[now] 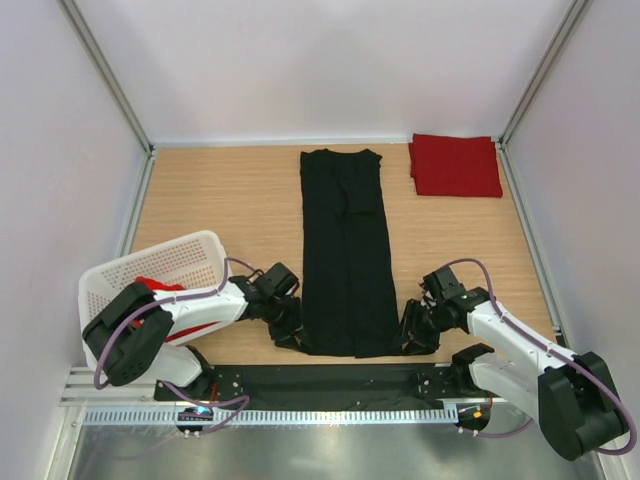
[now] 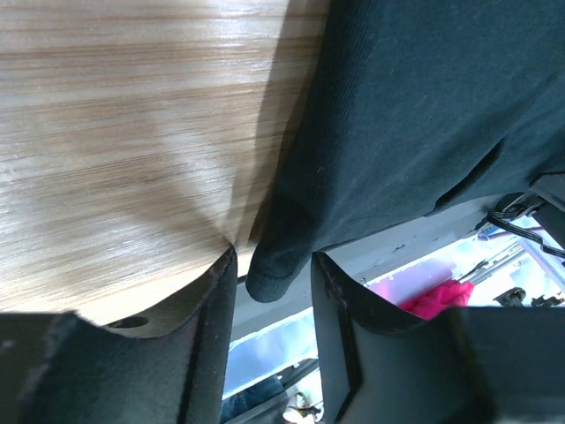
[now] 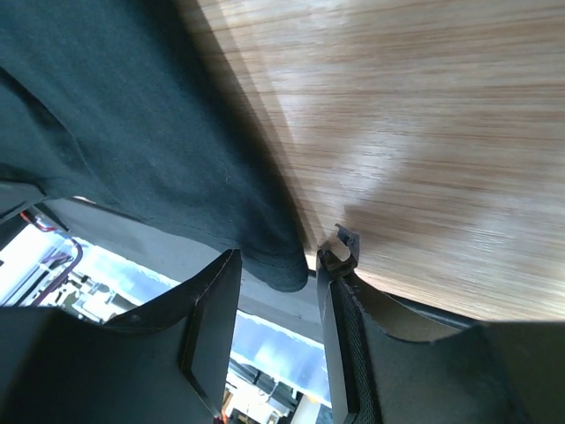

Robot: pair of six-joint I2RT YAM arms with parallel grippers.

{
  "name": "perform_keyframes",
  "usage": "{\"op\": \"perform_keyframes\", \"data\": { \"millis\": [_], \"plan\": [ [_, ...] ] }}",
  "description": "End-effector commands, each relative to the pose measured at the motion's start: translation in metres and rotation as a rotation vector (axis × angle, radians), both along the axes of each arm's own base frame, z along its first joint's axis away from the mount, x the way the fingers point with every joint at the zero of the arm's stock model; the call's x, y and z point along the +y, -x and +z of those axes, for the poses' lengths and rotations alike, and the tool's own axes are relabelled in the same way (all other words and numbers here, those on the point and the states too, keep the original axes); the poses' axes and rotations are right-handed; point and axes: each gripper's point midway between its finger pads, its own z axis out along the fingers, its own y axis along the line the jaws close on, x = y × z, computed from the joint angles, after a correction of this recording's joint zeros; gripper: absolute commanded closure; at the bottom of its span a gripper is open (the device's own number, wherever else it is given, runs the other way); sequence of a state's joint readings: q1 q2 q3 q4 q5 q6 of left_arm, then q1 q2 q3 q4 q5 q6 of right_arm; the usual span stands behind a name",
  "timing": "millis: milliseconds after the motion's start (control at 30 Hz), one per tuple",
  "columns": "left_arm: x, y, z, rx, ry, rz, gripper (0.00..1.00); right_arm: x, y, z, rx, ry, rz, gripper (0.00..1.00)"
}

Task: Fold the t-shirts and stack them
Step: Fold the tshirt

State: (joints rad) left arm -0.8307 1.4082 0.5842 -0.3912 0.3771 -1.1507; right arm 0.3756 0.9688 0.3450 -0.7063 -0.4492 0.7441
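The black t-shirt lies folded lengthwise into a long strip down the middle of the wooden table. My left gripper is open at its near left corner; in the left wrist view the jaws stand either side of that corner of the shirt. My right gripper is open at the near right corner; its jaws straddle the hem of the shirt. A folded red t-shirt lies at the back right. Another red t-shirt sits in the basket.
A white lattice basket stands at the near left, close behind my left arm. A black mounting strip runs along the table's near edge. White walls enclose the table on three sides.
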Motion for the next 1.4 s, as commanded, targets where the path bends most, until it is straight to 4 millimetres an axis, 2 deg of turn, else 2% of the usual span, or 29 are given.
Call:
{"op": "perform_keyframes", "data": {
  "millis": [0,33,67,200,233,267,300,333,467,533,633,700,833,900,933,1000,1033,1067,1100,1133,1167,1200,1233,1267,1333,1367],
  "plan": [
    [0.002,-0.001,-0.003,-0.029,-0.004,0.016,0.62,-0.006,-0.001,-0.013,-0.021,0.029,0.003,0.53],
    [0.003,0.000,-0.004,-0.031,-0.006,0.016,0.64,-0.006,0.000,-0.014,-0.021,0.028,0.003,0.53],
    [0.004,-0.001,-0.004,-0.035,-0.007,0.017,0.65,-0.005,0.000,-0.014,-0.023,0.025,0.005,0.58],
    [0.003,0.000,-0.004,-0.042,-0.005,0.011,0.79,-0.006,0.003,-0.014,-0.024,0.025,0.002,0.69],
    [0.003,0.000,-0.005,-0.043,-0.009,0.012,0.81,-0.007,0.003,-0.015,-0.026,0.025,0.000,0.74],
    [0.001,0.000,-0.004,-0.048,-0.005,0.010,0.90,-0.007,0.004,-0.016,-0.026,0.025,-0.001,0.93],
    [0.000,0.003,-0.005,-0.045,-0.007,0.004,0.97,-0.007,0.005,-0.014,-0.032,0.019,-0.003,0.99],
    [0.000,0.004,-0.005,-0.048,-0.010,0.002,1.00,-0.006,0.006,-0.014,-0.029,0.013,-0.003,0.99],
    [-0.004,0.015,-0.003,-0.061,-0.012,0.010,1.00,-0.006,0.013,-0.006,-0.028,-0.002,-0.005,0.99],
    [-0.007,0.019,-0.001,-0.059,-0.006,0.022,1.00,-0.005,0.010,-0.001,-0.059,-0.016,-0.012,0.99],
    [-0.011,0.015,0.007,-0.082,0.009,0.031,1.00,-0.001,0.003,0.005,-0.086,-0.039,-0.016,0.99],
    [-0.017,0.006,0.021,-0.118,0.025,0.042,1.00,0.000,-0.003,0.010,-0.104,-0.035,-0.014,0.99],
    [-0.020,-0.013,0.040,-0.174,0.012,0.053,1.00,0.002,-0.034,0.035,-0.185,0.000,0.023,0.99],
    [-0.022,-0.031,0.054,-0.198,0.025,0.083,1.00,0.010,-0.045,0.040,-0.190,-0.025,0.024,0.99],
    [-0.018,-0.038,0.055,-0.199,0.014,0.095,1.00,0.014,-0.059,0.053,-0.227,-0.029,0.026,0.99],
    [-0.014,-0.060,0.063,-0.212,0.027,0.119,1.00,0.012,-0.075,0.055,-0.241,0.019,0.041,0.99],
    [-0.017,-0.072,0.074,-0.228,0.044,0.126,1.00,0.016,-0.091,0.070,-0.283,0.014,0.044,0.99],
    [-0.017,-0.081,0.071,-0.215,0.031,0.126,1.00,0.017,-0.101,0.074,-0.303,0.016,0.055,0.99],
    [-0.011,-0.094,0.074,-0.222,0.033,0.124,1.00,0.020,-0.108,0.070,-0.271,0.023,0.063,0.99],
    [-0.017,-0.108,0.087,-0.239,0.046,0.121,1.00,0.025,-0.125,0.081,-0.301,0.012,0.067,0.99],
    [-0.016,-0.116,0.079,-0.216,0.019,0.111,1.00,0.024,-0.133,0.082,-0.295,0.017,0.066,0.99],
    [-0.017,-0.125,0.081,-0.221,0.018,0.084,1.00,0.025,-0.140,0.073,-0.250,0.029,0.080,0.99],
    [-0.018,-0.141,0.093,-0.237,0.022,0.088,1.00,0.029,-0.156,0.084,-0.278,0.017,0.083,0.99],
    [-0.019,-0.148,0.085,-0.215,0.001,0.082,1.00,0.028,-0.165,0.084,-0.272,0.018,0.076,0.99],
    [-0.014,-0.163,0.084,-0.212,-0.012,0.083,1.00,0.030,-0.188,0.086,-0.274,0.022,0.078,0.99],
    [-0.018,-0.173,0.090,-0.225,0.001,0.089,1.00,0.029,-0.196,0.087,-0.276,0.026,0.078,0.99]
  ]
}}
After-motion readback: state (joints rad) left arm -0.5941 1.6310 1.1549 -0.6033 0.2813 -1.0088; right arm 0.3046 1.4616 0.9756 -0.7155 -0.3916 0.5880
